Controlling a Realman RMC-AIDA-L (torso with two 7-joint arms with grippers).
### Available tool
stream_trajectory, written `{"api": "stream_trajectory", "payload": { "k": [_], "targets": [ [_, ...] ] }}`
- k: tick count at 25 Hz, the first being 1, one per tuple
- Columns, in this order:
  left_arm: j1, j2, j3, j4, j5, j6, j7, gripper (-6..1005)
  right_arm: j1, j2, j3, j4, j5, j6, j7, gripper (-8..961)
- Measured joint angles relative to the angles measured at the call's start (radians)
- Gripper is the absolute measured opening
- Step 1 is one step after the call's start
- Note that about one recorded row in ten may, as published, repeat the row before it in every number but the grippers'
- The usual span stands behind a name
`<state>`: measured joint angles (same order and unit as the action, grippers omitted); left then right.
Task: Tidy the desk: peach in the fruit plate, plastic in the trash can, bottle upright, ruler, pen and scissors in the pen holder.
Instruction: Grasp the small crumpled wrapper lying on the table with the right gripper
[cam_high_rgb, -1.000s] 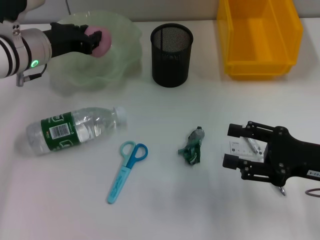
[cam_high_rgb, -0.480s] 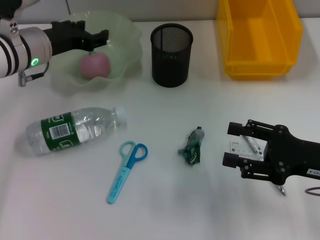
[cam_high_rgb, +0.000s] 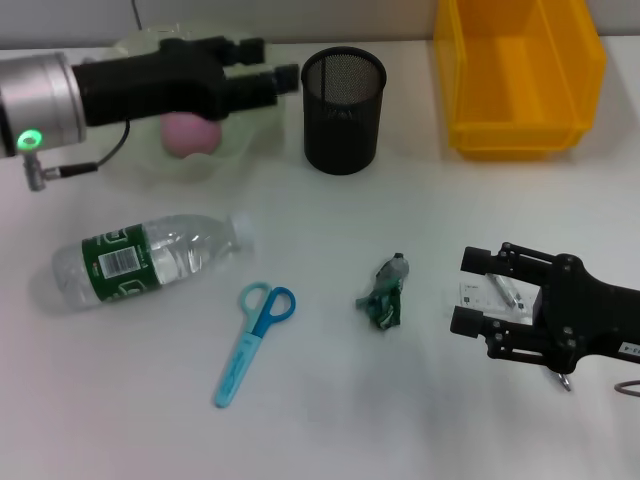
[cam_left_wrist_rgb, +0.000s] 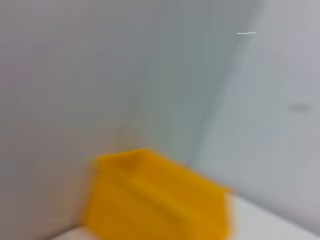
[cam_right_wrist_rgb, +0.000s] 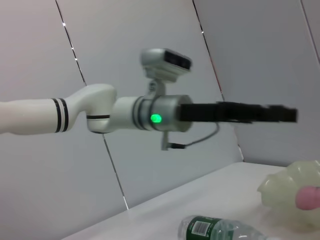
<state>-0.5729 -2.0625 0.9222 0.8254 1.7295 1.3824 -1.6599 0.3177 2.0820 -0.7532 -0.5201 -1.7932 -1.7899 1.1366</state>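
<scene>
My left tool (cam_high_rgb: 272, 72) hangs above the fruit plate (cam_high_rgb: 140, 160), fingers spread wide and empty, its black body hiding much of the pale green rim. One peach (cam_high_rgb: 190, 133) lies in the plate, its top covered by my arm. My left wrist view gives only a blurred yellow bin (cam_left_wrist_rgb: 155, 197) against a grey wall.

My right tool (cam_high_rgb: 468, 292) hangs above the white worktop (cam_high_rgb: 330, 410), fingers apart around a small white card (cam_high_rgb: 490, 298) with a slim object lying on it; whether that is the pen or ruler I cannot tell, since the tool covers part of it.

On the worktop I count one bottle (cam_high_rgb: 145, 258) lying on its side with a green label, one pair of blue scissors (cam_high_rgb: 252, 341), one crumpled scrap of green plastic (cam_high_rgb: 385, 294), one black mesh pen holder (cam_high_rgb: 343, 97) standing upright, and one yellow bin (cam_high_rgb: 518, 75), cut off at the top edge.
</scene>
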Motion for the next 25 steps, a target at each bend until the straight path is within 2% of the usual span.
{"api": "stream_trajectory", "payload": {
  "k": [1,2,5,8,11,19,25],
  "targets": [
    [0.022,0.000,-0.004,0.001,-0.021,0.122,0.079,674,-0.004,-0.001,0.001,0.001,0.000,0.001,0.000,766],
    [0.022,0.000,-0.004,0.001,-0.021,0.122,0.079,675,-0.004,-0.001,0.001,0.001,0.000,0.001,0.000,766],
    [0.052,0.000,0.007,0.015,-0.005,0.232,0.143,675,-0.012,-0.003,0.008,-0.001,0.000,0.001,0.000,766],
    [0.075,0.001,0.016,0.044,0.085,0.302,0.144,675,-0.021,-0.003,0.015,-0.008,0.000,0.000,0.000,767],
    [0.099,-0.003,0.014,0.046,0.120,0.388,0.173,674,-0.025,-0.005,0.040,-0.011,0.000,-0.002,0.000,767],
    [0.137,-0.008,0.015,-0.026,0.015,0.421,0.277,675,-0.024,-0.005,0.082,-0.037,0.000,-0.011,0.017,767],
    [0.138,-0.006,0.015,-0.056,0.005,0.421,0.283,673,-0.014,-0.005,0.109,-0.100,0.000,-0.046,0.096,766]
  ]
}}
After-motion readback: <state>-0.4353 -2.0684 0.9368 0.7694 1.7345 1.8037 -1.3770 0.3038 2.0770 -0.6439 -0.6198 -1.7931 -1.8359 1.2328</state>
